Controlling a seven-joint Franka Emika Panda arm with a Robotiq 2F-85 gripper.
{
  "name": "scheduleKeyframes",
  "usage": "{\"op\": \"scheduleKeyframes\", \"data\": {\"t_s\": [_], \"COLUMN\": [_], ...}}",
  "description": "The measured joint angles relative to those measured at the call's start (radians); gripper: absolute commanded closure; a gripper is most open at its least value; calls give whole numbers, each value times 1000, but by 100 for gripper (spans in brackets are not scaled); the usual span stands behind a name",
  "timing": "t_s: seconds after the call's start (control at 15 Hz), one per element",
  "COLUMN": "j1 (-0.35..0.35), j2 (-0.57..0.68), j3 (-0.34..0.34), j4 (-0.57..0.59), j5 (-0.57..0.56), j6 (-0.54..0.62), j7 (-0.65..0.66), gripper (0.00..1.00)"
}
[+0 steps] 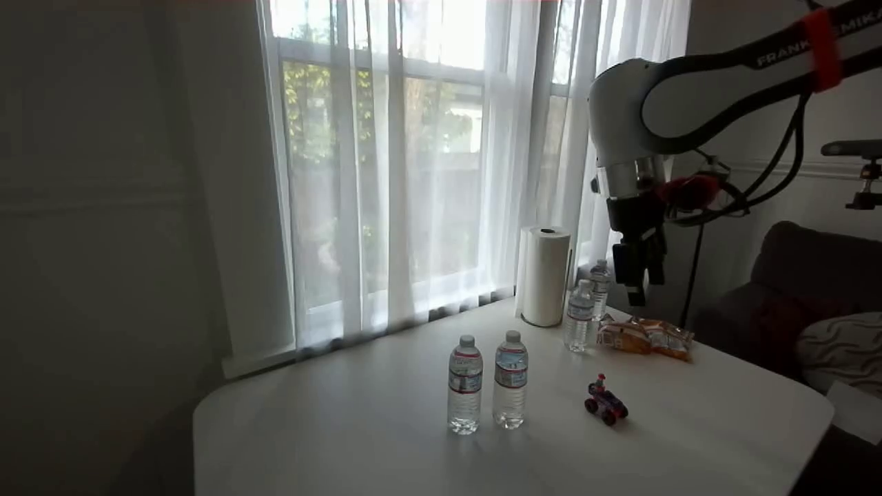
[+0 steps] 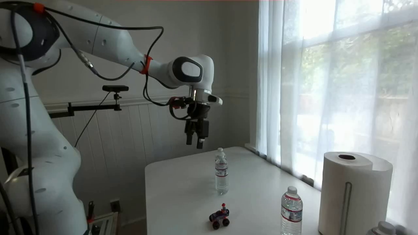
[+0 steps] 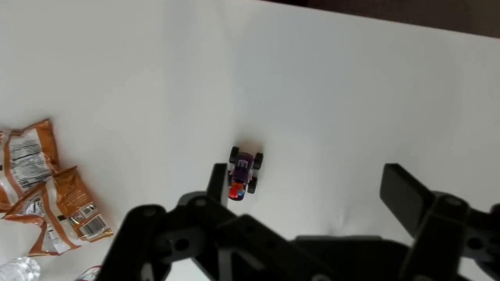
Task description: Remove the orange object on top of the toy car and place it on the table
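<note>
Presently, orange object (image 3: pixel 234 190), one, seated atop the toy car (image 3: pixel 243 164), well in from the edges of the table (image 1: pixel 344 427). Gripper (image 3: pixel 305 183), one, well above it, jaws set wide apart. Also paper-towel roll (image 1: pixel 546 279), one, near the edge by the curtains (image 1: pixel 400 172); snack bags (image 1: pixel 623 336), two, near another edge.

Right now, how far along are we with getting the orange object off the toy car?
Done: nothing of the removal yet; the orange object sits on top of the toy car.
In hand: nothing; the gripper hangs open above the table.
Left: gripping the orange object, lifting it off and setting it on the table.
</note>
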Motion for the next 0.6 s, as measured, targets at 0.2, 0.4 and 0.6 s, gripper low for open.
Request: {"op": "scheduleKeyframes", "data": {"t_s": [0.2, 0.4, 0.6], "j1": [0, -1, -4], "j2": [14, 45, 79], "j3": [-11, -27, -54], "j4": [-2, -17, -41], "j5": [-1, -5, -6], "j6": [29, 83, 146], "j7": [0, 0, -9], "gripper": [0, 0, 0]}}
